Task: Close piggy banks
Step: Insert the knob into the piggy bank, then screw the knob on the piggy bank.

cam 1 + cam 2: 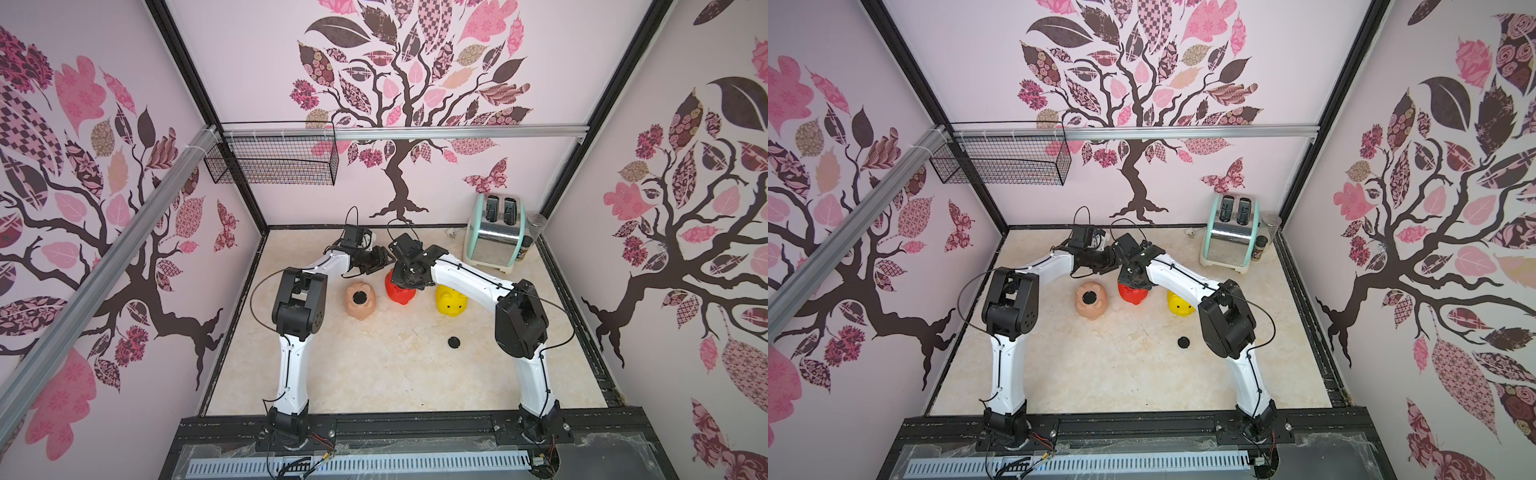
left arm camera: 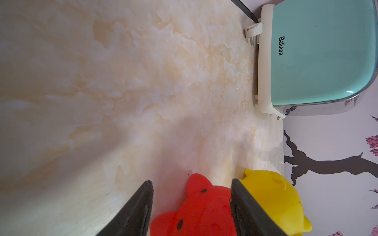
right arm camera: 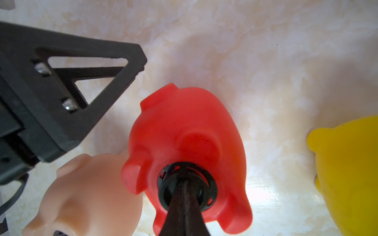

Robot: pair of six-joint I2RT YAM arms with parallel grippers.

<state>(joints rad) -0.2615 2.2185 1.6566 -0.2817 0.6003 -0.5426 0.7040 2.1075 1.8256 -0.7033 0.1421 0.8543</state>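
Only legible writing: "Belinee" in dark letters on the mint side of the toaster, which stands at the rear right corner w/ a glass and small jar beside it. Three pigs sit close together in a row mid-table. The red pig is in the middle, on its back, belly hole up w/ a black plug in it. Its face is turned toward the left gripper, but its long axis can't be told under the arm. The right gripper has its fingers pressed together, tip down in the plug's centre. The left gripper is spread approx halfway, beside the red pig, not touching it. The peach pig, on the left, is also belly up w/ a seated plug, long axis approx front-to-rear. The yellow pig, on the right, stands upright facing the front edge. A loose plug lies nearer the front. The table is beige marble-look, the walls pale pink w/ tree decals.
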